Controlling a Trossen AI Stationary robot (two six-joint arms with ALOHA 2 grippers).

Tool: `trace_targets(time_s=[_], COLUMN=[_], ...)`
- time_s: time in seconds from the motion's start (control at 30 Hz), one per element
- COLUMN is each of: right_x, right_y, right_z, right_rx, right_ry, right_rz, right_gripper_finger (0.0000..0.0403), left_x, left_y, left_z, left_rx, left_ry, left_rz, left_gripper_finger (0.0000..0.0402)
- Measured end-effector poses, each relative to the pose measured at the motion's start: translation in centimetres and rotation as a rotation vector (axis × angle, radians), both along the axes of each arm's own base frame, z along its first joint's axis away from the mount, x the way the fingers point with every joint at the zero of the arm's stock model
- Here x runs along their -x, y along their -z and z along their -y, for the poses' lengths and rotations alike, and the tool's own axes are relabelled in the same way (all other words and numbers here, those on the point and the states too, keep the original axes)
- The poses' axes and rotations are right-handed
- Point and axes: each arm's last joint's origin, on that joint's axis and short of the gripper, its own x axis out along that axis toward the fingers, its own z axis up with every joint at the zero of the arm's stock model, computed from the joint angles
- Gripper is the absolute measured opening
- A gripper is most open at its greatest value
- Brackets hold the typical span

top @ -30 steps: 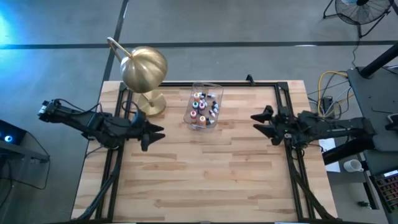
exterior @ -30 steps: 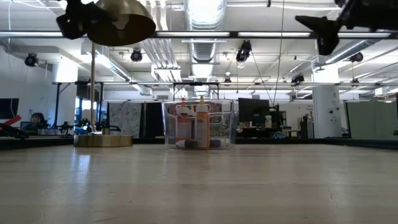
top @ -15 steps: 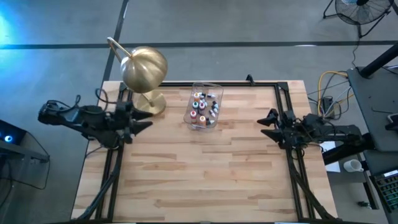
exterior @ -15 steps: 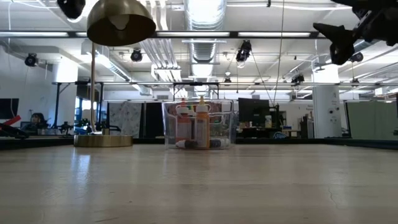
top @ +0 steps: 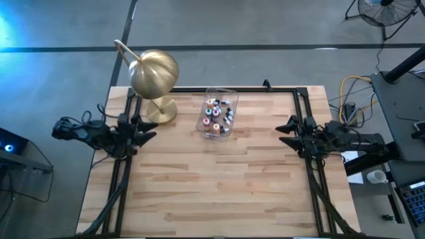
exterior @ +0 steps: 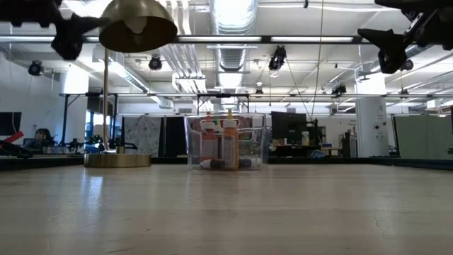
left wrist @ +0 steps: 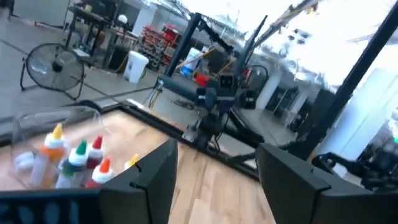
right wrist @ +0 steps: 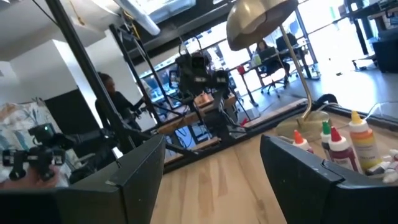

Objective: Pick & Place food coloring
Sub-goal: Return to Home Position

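Observation:
Several tiny food coloring bottles (top: 217, 113) with orange, red, green and white caps stand and lie inside a clear plastic tub (top: 206, 125) at the table's far middle. They also show in the low view (exterior: 225, 147), the left wrist view (left wrist: 74, 158) and the right wrist view (right wrist: 336, 146). My left gripper (top: 149, 129) is open and empty, high above the table's left edge, left of the tub. My right gripper (top: 285, 133) is open and empty, high above the right edge, right of the tub.
A big brass-coloured dome lamp (top: 154, 74) stands on its round base (top: 161, 111) at the far left, just left of the tub and close to my left gripper. A black frame rail (top: 265, 88) runs along the table's far and side edges. The near half is bare wood (top: 219, 186).
My left gripper has drawn back toward the table's left edge, away from the tub. My right gripper has drawn back a little toward the right edge. Both stay open and high. The tub and bottles have kept still.

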Motion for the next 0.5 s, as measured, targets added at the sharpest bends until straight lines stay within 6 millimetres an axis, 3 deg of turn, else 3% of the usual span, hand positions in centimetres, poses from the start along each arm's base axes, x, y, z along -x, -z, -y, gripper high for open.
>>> trace_targets(time_s=[0.17, 0.33, 0.5], right_x=[-0.1, -0.1, -0.1], right_y=[0.1, 0.1, 0.1], right_z=[0.0, 0.0, 0.0], right_rx=[0.0, 0.0, 0.0], right_ry=[0.0, 0.001, 0.002], right_rz=[-0.011, -0.013, -0.013], right_gripper_finger=[0.0251, 0.025, 0.0255], left_x=[0.0, 0.0, -0.3], left_y=[4.1, 6.7, 6.9], left_z=[-0.2, -0.7, -0.7], left_rx=[0.041, 0.079, 0.08], left_ry=[-0.088, -0.258, -0.299], left_rz=[0.006, -0.002, -0.008], left_gripper_finger=[0.019, 0.019, 0.019])
